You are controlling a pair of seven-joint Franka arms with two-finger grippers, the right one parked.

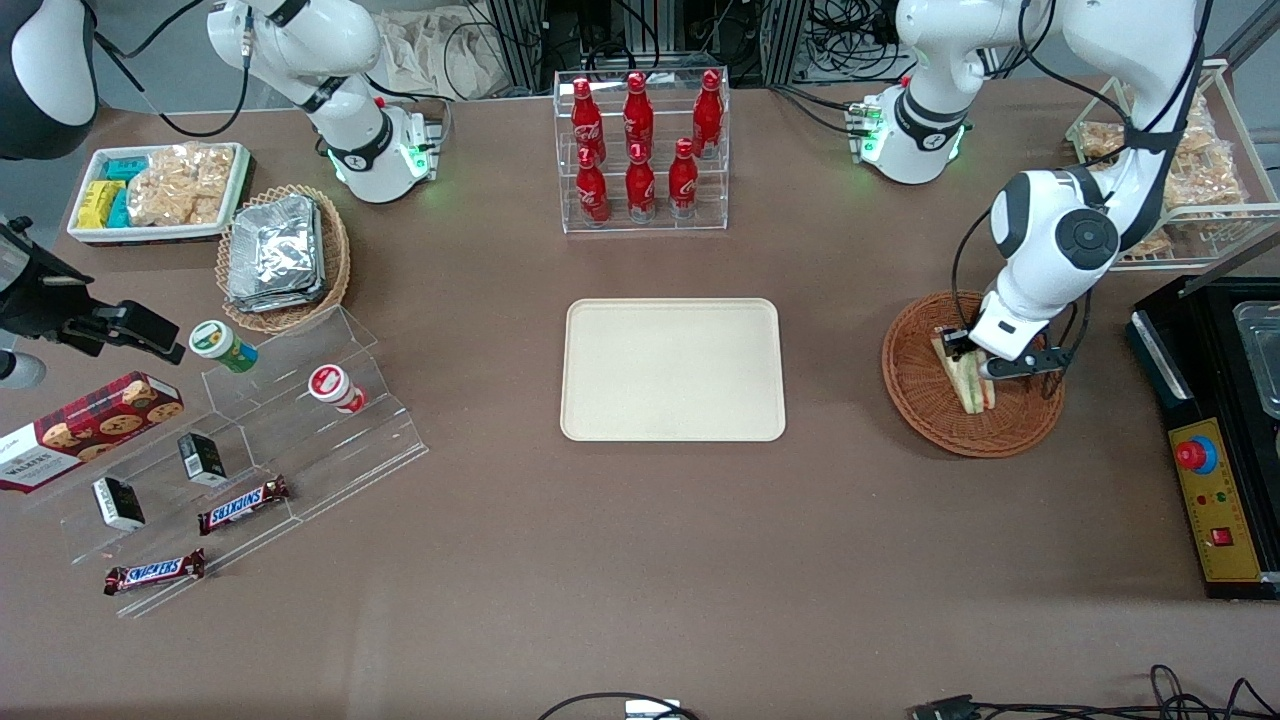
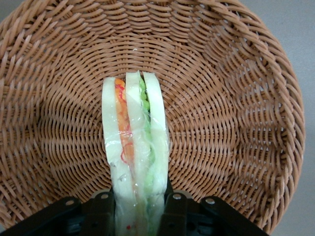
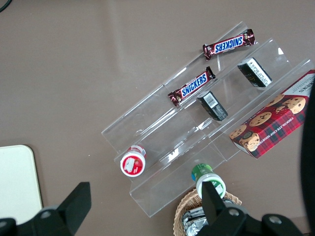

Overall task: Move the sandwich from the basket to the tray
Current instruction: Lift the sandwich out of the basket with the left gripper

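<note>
The sandwich [image 1: 970,382], a wrapped wedge of white bread with green and orange filling, stands on edge in the reddish-brown wicker basket [image 1: 925,400] toward the working arm's end of the table. My left gripper [image 1: 968,352] is down inside the basket, its black fingers [image 2: 102,209] pressed against both bread faces of the sandwich [image 2: 134,147]. The woven basket wall [image 2: 236,98] surrounds it. The cream-beige tray [image 1: 672,369] lies flat at the table's middle, with nothing on it.
A clear rack of red bottles [image 1: 640,150] stands farther from the camera than the tray. A black machine with a red button [image 1: 1215,450] sits beside the basket. A wire rack of snack bags [image 1: 1180,160] lies beside the arm. A tan basket of foil packets [image 1: 283,255] and an acrylic shelf [image 1: 250,450] lie toward the parked arm's end.
</note>
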